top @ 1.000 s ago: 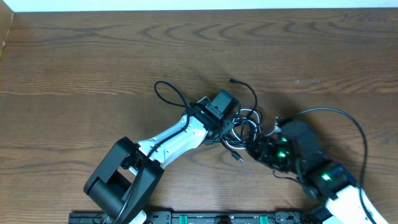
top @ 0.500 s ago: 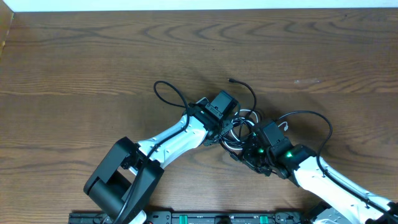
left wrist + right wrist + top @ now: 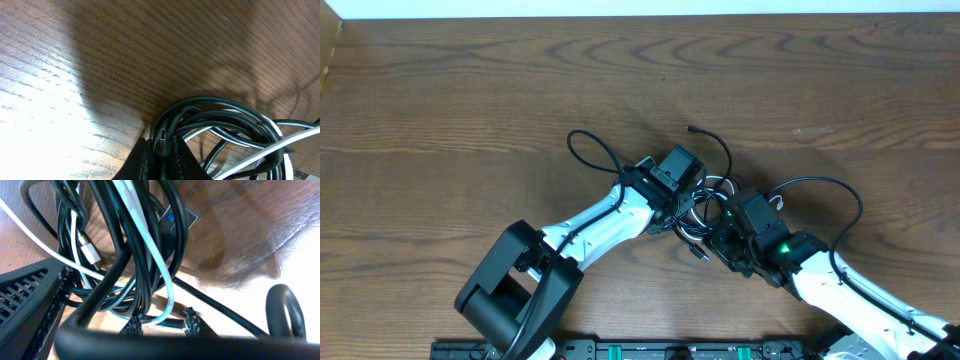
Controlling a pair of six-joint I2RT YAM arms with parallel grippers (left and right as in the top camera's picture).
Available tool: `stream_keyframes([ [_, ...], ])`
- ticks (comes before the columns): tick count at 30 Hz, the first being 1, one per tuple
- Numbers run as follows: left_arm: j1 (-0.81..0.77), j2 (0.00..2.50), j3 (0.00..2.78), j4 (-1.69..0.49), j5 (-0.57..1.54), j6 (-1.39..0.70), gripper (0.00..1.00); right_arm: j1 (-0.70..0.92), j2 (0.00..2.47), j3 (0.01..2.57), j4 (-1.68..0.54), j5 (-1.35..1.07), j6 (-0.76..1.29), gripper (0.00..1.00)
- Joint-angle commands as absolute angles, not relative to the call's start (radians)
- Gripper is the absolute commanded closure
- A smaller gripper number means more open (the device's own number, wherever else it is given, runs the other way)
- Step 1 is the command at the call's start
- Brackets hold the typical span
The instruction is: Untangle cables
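Note:
The cables [image 3: 712,200] lie knotted in a bundle at the table's middle, black cords with a white one among them. The black loop [image 3: 585,150] at left is my left arm's own wire, and a plug end [image 3: 692,129] points up. My left gripper [image 3: 690,207] is at the bundle's left side. In the left wrist view it [image 3: 161,150] is shut on a black cable's end plug [image 3: 162,139]. My right gripper [image 3: 722,232] is at the bundle's lower right. Its tips [image 3: 162,321] stand apart, with the white cable [image 3: 145,245] looping loosely between them.
The right arm's own thick black wire [image 3: 820,185] arcs over the table to the right of the bundle. A USB plug with a blue insert [image 3: 175,217] hangs among the black cords [image 3: 107,235]. Bare wooden table [image 3: 470,90] surrounds the bundle.
The right arm has swung in from the lower right, its gripper now down at the bundle. Its jaws have widened. The left arm has not moved.

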State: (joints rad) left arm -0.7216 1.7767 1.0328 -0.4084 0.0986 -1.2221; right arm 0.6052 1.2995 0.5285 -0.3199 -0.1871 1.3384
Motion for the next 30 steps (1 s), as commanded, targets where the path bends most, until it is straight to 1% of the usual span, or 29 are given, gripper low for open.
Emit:
stream_keyframes([
  [1, -0.719, 1.790, 1.044, -0.418, 0.081, -1.205, 0.92, 0.602, 1.305, 0.527, -0.317, -0.121, 1.360, 0.73],
  [7, -0.719, 1.790, 1.044, -0.418, 0.082, -1.205, 0.92, 0.603, 1.368, 0.527, -0.310, -0.110, 1.419, 0.78],
  [14, -0.719, 1.790, 1.044, -0.421, 0.082, -1.205, 0.92, 0.603, 1.485, 0.527, -0.168, -0.087, 1.425, 0.82],
  [17, -0.719, 1.790, 1.044, -0.429, 0.082, -1.205, 0.92, 0.603, 1.528, 0.527, -0.147, -0.088, 1.428, 0.84],
  [18, -0.719, 1.790, 1.044, -0.433, 0.082, -1.205, 0.92, 0.603, 1.539, 0.527, -0.150, -0.092, 1.428, 0.87],
  [19, -0.719, 1.790, 1.044, -0.435, 0.082, -1.205, 0.92, 0.603, 1.552, 0.527, -0.154, -0.101, 1.427, 0.93],
  [21, -0.719, 1.790, 1.044, -0.436, 0.082, -1.205, 0.92, 0.603, 1.563, 0.527, -0.158, -0.110, 1.424, 0.99],
  [25, -0.719, 1.790, 1.044, -0.436, 0.082, -1.205, 0.92, 0.603, 1.571, 0.527, -0.178, -0.135, 1.353, 0.99],
  [26, -0.719, 1.790, 1.044, -0.437, 0.081, -1.204, 0.92, 0.603, 1.571, 0.527, -0.200, -0.141, 1.287, 0.99],
  [30, -0.719, 1.790, 1.044, -0.436, 0.081, -1.181, 0.92, 0.577, 1.547, 0.529, -0.293, -0.150, 1.207, 0.99],
])
